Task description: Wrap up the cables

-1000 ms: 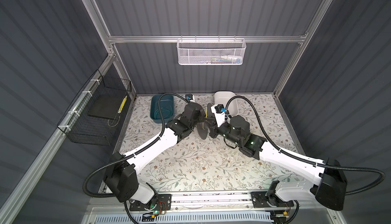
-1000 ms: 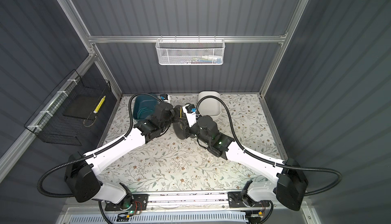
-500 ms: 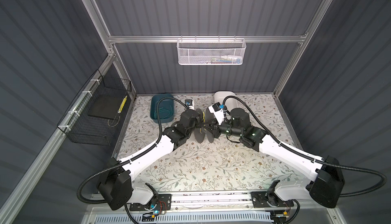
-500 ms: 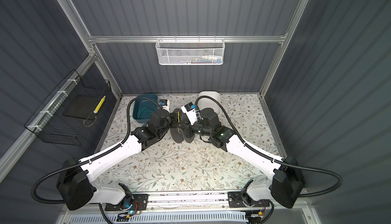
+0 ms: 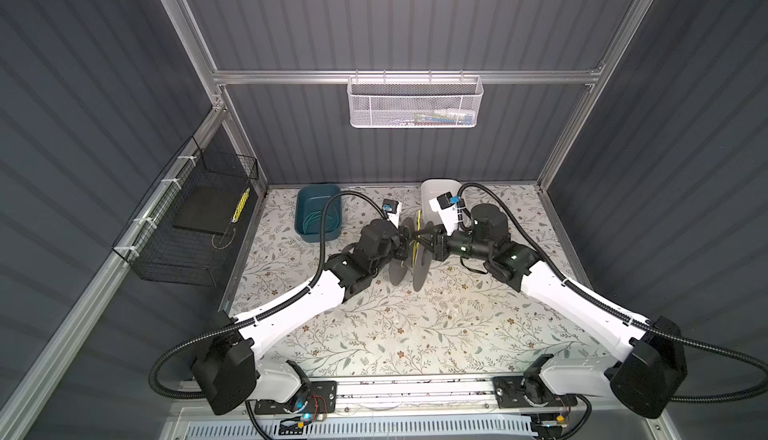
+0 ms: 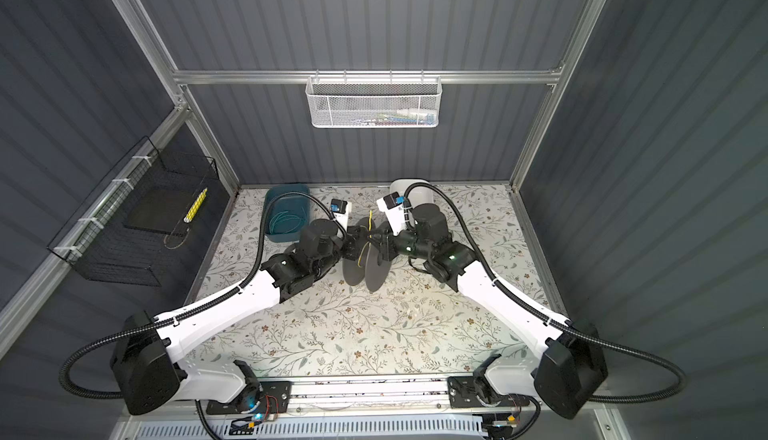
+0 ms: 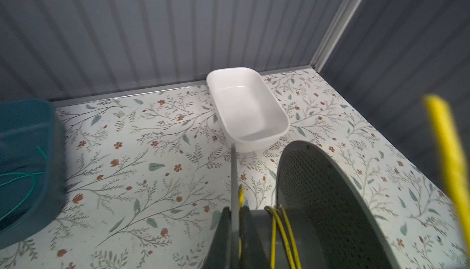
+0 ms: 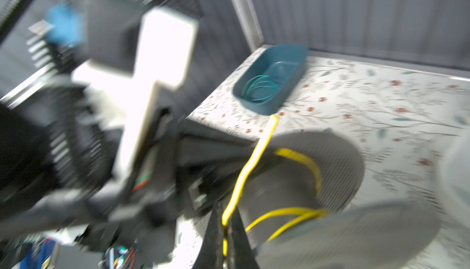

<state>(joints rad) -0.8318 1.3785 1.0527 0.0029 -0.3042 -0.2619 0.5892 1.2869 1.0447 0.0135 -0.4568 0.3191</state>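
Observation:
A grey spool (image 5: 420,265) with two disc flanges hangs above the floral table between both arms in both top views. My left gripper (image 7: 235,209) is shut on the thin edge of one flange (image 7: 233,171). The bright yellow cable (image 7: 279,229) runs in a few turns round the hub beside the other flange (image 7: 330,204). My right gripper (image 8: 226,214) is shut on the cable (image 8: 256,153). A loose end of it sticks up past the fingers, seen as the cable (image 6: 370,219) above the spool (image 6: 376,267). The right wrist view is blurred.
A teal bin (image 5: 318,198) with a coiled teal wire (image 8: 259,87) stands at the back left. A white bin (image 7: 246,107) stands at the back centre. A white mesh basket (image 5: 415,101) hangs on the back wall and a black wire basket (image 5: 187,221) on the left wall.
The right arm has shifted slightly beside the spool, carrying the cable. The left arm has shifted slightly with the spool. Both grippers have stayed shut.

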